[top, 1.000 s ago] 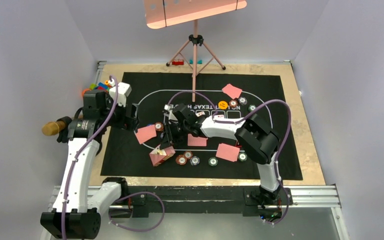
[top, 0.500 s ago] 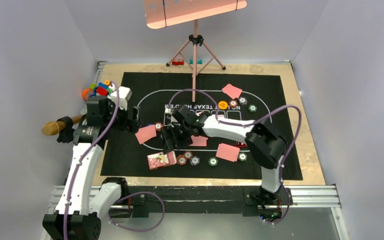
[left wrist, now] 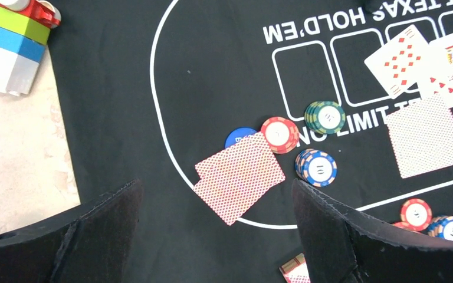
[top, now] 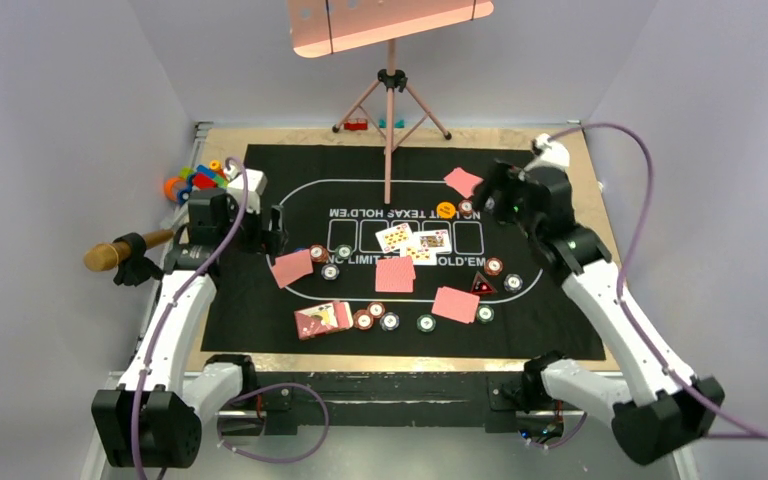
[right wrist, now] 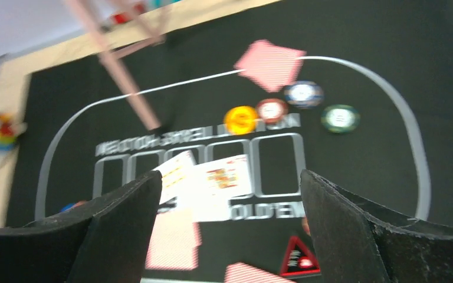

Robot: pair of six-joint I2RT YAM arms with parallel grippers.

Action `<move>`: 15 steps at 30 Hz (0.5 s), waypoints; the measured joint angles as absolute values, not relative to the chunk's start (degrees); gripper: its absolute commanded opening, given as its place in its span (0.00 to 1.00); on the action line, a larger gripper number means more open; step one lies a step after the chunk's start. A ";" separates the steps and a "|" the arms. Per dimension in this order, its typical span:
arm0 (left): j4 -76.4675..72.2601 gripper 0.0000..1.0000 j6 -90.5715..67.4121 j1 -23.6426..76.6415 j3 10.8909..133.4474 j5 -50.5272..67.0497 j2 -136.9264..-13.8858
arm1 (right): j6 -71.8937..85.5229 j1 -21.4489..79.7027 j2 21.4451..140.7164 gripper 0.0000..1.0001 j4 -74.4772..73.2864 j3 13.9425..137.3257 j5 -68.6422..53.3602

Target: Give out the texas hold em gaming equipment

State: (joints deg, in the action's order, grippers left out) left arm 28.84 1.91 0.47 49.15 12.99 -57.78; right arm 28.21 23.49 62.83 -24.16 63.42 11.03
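Spread wide, empty, at left gripper (left wrist: 215, 186), over a lattice-backed card (left wrist: 239, 177) flat on the black mat (left wrist: 212, 59), blue button (left wrist: 238, 135) tucked under its edge, striped round chips (left wrist: 279, 134) just beside. Equally parted, holding nothing, at right gripper (right wrist: 230, 177), above face-up cards (right wrist: 212, 177), orange button (right wrist: 241, 119), dark triangle (right wrist: 298, 257). Off the mat's corner, blocky plastic toy bricks (left wrist: 12, 35).

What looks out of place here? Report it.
The three face-up cards lie tilted and overlapping across the printed boxes of the mat. Colourful toy blocks sit at its far-left corner, unrelated to poker.
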 measured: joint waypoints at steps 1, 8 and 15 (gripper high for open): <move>27.00 1.00 2.00 0.47 47.42 12.95 -57.63 | 27.68 21.06 60.31 0.92 -23.05 59.86 13.98; 12.38 1.00 2.57 0.45 35.86 11.60 -55.40 | 17.30 19.79 56.05 0.94 -8.29 40.86 31.64; -6.55 1.00 1.96 0.45 29.04 9.15 -58.33 | 6.11 15.86 59.02 0.96 19.07 26.74 40.99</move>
